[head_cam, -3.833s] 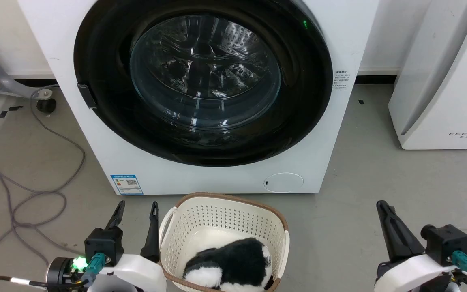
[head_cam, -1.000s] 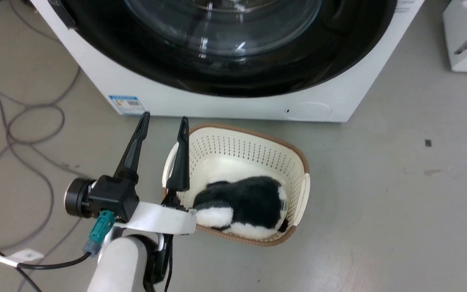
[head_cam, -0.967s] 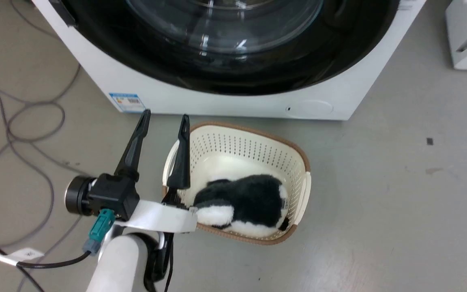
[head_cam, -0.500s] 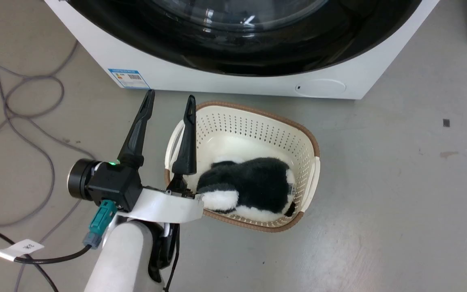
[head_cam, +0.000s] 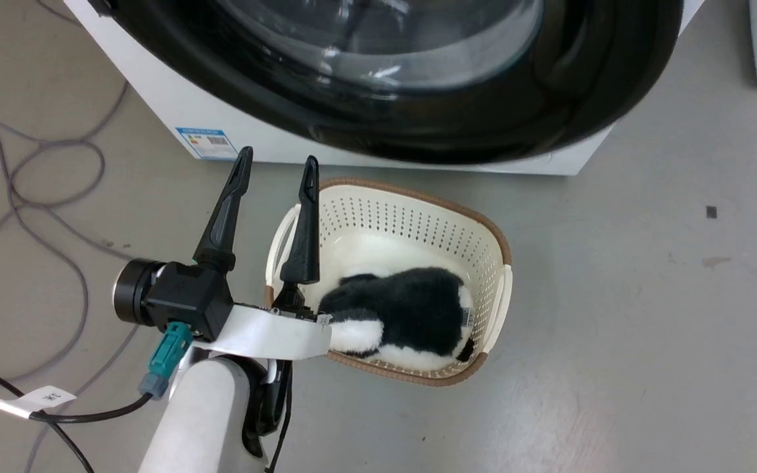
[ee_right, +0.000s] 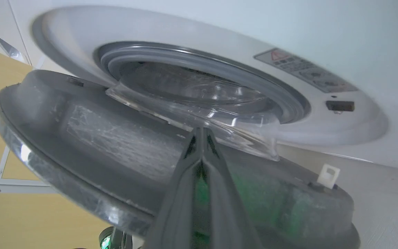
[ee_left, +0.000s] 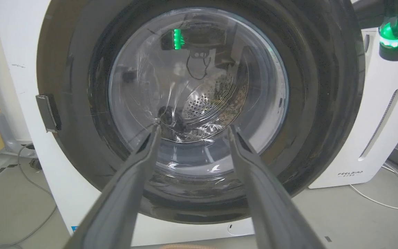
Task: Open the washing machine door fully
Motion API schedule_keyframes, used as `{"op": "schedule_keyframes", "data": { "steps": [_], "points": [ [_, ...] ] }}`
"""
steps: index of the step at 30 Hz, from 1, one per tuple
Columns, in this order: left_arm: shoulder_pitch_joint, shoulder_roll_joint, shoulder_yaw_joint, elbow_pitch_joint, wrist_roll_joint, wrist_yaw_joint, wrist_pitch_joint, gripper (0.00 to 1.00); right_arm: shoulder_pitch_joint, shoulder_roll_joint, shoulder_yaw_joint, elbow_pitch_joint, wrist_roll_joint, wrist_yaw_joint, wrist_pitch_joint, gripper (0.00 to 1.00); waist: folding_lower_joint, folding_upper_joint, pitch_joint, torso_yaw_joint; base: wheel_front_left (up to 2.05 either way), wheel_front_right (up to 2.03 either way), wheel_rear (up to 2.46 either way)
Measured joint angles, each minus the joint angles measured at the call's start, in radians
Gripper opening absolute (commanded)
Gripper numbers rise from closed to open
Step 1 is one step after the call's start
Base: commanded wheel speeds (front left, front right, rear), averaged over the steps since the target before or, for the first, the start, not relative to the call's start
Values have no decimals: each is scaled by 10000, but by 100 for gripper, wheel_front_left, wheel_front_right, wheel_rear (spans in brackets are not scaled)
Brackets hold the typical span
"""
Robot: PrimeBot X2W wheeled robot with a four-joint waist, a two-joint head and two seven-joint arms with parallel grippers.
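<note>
black glossy rim and a bulging clear glass bowl make up the washing machine door [head_cam: 457, 131], which is seen on the front of the white machine [head_cam: 155, 98], swung partly out. in the head view its right edge stands proud of the machine's corner. in the right wrist view a gap is seen between the door's grey inner side and the grey rubber ring [ee_right: 199, 62] of the drum opening. the right pincer [ee_right: 202, 130] is closed, its two fingers pressed together with nothing between them. its tip is placed inside that gap at the edge of the glass bowl; whether the glass is touched cannot be told. the left pincer [head_cam: 278, 157] is spread wide and empty, held low before the machine and aimed at the door, just beside the left rim of a cream perforated basket [head_cam: 418, 197]. a black and white plush toy [head_cam: 411, 309] is laid in the basket, which is set on the grey floor [head_cam: 648, 295] close to the machine. grey cables [head_cam: 56, 151] are looped on the floor to the left, and a white appliance [ee_left: 375, 121] is stood to the machine's right.
</note>
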Motion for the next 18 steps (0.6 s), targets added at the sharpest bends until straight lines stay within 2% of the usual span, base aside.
{"op": "schedule_keyframes", "data": {
  "steps": [18],
  "points": [
    [1199,10,290,1032,562,-299,-10,100,3126,17,84,-1567,646,0,1315,0,0,0,-1737,90,0,0,0]
  ]
}}
